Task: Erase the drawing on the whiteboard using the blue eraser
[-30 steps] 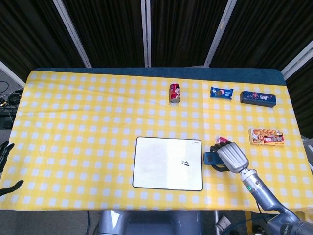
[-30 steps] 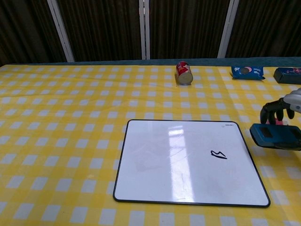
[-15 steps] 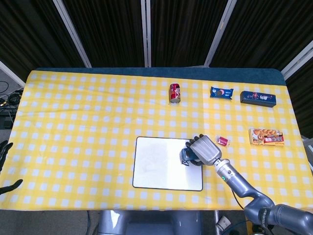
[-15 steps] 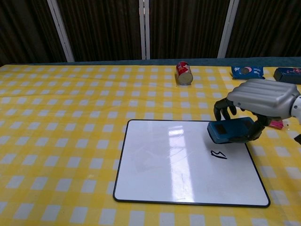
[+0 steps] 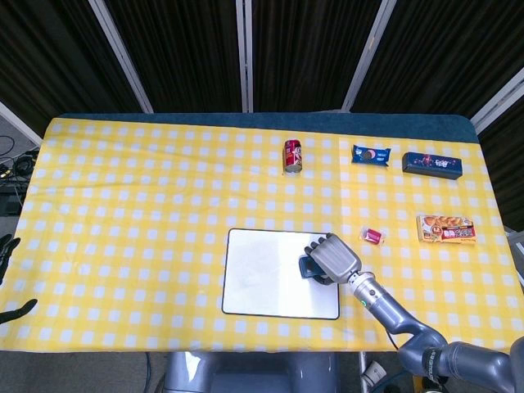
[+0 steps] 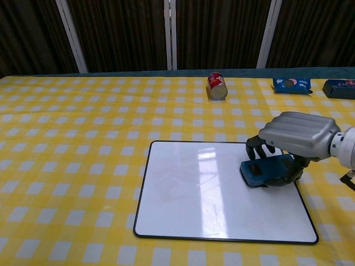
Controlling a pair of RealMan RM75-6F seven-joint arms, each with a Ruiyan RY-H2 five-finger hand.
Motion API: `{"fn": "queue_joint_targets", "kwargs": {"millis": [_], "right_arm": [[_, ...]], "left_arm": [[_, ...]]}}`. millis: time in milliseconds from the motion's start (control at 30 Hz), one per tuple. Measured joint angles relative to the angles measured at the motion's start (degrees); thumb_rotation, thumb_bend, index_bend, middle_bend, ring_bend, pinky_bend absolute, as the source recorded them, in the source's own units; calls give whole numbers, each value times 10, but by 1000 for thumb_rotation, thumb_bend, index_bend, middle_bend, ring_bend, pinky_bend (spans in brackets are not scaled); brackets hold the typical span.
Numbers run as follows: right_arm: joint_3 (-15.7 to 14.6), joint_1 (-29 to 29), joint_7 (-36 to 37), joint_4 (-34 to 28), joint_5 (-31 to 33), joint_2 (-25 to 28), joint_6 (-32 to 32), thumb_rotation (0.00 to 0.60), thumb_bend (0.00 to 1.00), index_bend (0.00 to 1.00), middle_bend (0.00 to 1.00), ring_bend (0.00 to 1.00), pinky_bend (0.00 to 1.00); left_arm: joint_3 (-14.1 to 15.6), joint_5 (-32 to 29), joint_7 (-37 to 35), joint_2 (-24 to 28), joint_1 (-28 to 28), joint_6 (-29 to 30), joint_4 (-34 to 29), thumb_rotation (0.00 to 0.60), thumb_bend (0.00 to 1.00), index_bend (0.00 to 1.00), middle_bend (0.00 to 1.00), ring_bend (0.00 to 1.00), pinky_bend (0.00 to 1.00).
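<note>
The whiteboard (image 5: 262, 282) (image 6: 199, 194) lies flat near the table's front edge, white with a black rim. My right hand (image 5: 334, 256) (image 6: 297, 136) holds the blue eraser (image 5: 307, 268) (image 6: 265, 170) down on the board's right part, fingers curled over it. The eraser covers the spot where the black mark was; no drawing shows on the board in either view. Only the dark fingertips of my left hand (image 5: 8, 278) show at the far left edge of the head view, apart and holding nothing.
A red can (image 5: 293, 155) (image 6: 217, 86) lies on its side behind the board. A blue snack pack (image 5: 371, 155) (image 6: 290, 84) and a dark box (image 5: 432, 164) (image 6: 340, 88) lie at the back right. A small pink packet (image 5: 374, 237) and an orange pack (image 5: 446, 229) lie right of the board.
My right hand carried the eraser leftward from the tablecloth onto the board, then down onto the black mark, which no longer shows. The left hand stayed put.
</note>
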Motion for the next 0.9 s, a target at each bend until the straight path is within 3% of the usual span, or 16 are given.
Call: {"fn": "queue_joint_targets", "kwargs": {"millis": [433,900], "right_arm": [[-52,1,-18,-109,-27,46,-18,600,378,539,570,478,473],[-13,10,-11,-33,2,13,0,600,392,540,572,479,473]], "left_arm": [[-1,-3,5,-2,-4,-7,0,600,0,0,0,0,0],[-2,-9,1,-1,-4,-7,2,600,0,0,0,0,0]]}}
